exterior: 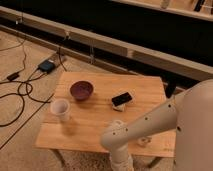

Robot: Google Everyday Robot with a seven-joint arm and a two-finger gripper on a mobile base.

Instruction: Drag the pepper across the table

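The pepper (144, 141), if that is what the small pale lump near the front edge of the wooden table (145, 87) is, lies toward the table's right front corner; the view is too poor to be sure of it. It sits just beside the robot's white arm (150, 122), which reaches in from the right, crosses the front of the table, bends at an elbow and drops past the front edge. The gripper is out of sight beyond the bottom of the view, where that last link goes down, so I cannot tell whether it is wide, narrow or holding anything.

Further back, near the middle of the table, a flat black object (122, 98) rests on something white. To its left stands a dark bowl (81, 90), upright, and nearer the left front a white cup (60, 108), apart from the bowl. On the floor to the left lie black cables (20, 92) and a small dark box (46, 66).
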